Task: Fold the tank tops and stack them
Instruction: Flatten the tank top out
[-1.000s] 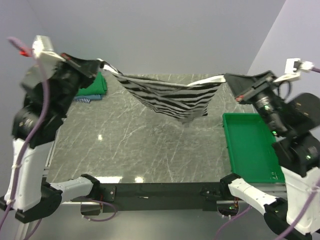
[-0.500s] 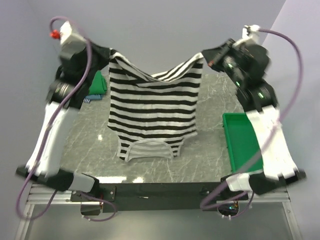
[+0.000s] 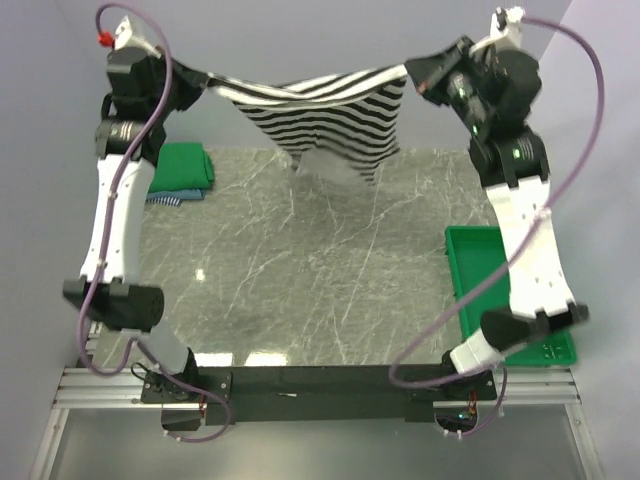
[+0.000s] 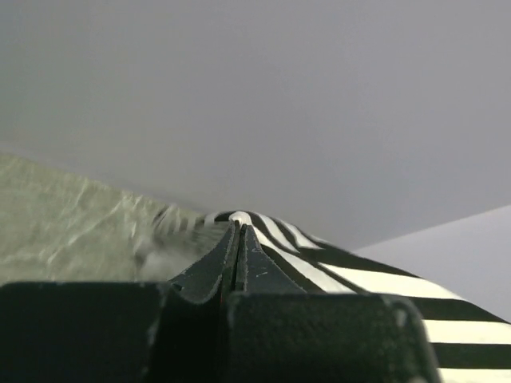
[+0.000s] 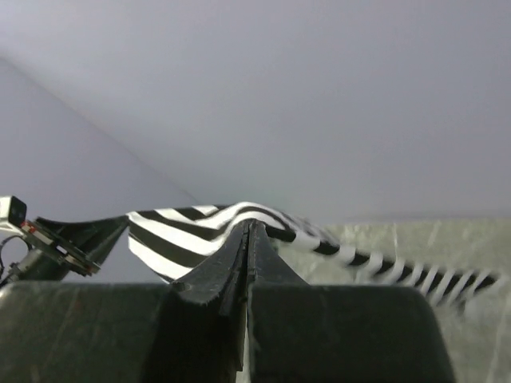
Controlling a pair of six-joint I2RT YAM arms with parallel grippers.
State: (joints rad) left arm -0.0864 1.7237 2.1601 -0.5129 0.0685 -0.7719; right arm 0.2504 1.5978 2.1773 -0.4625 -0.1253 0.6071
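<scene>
Corners, apparently, of striped tank top (image 3: 335, 118) hang clamped in tight-closed left end effector (image 3: 204, 82) and right end effector (image 3: 411, 73).

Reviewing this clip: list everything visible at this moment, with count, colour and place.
striped tank top: 1, black and white, stretched in the air between the two grippers over the table's far edge, its middle sagging
green tank top: 1, bright green, folded, far-left of the table
blue folded fabric: count unclear, blue, only an edge shows under the green tank top
tray: 1, green plastic, right side of the table, partly behind the right arm
table: 1, grey-green marble pattern
cables: 2, purple, one looping along each arm
left gripper: 1, black, raised far-left, shut on the striped tank top
right gripper: 1, black, raised far-right, shut on the striped tank top
</scene>
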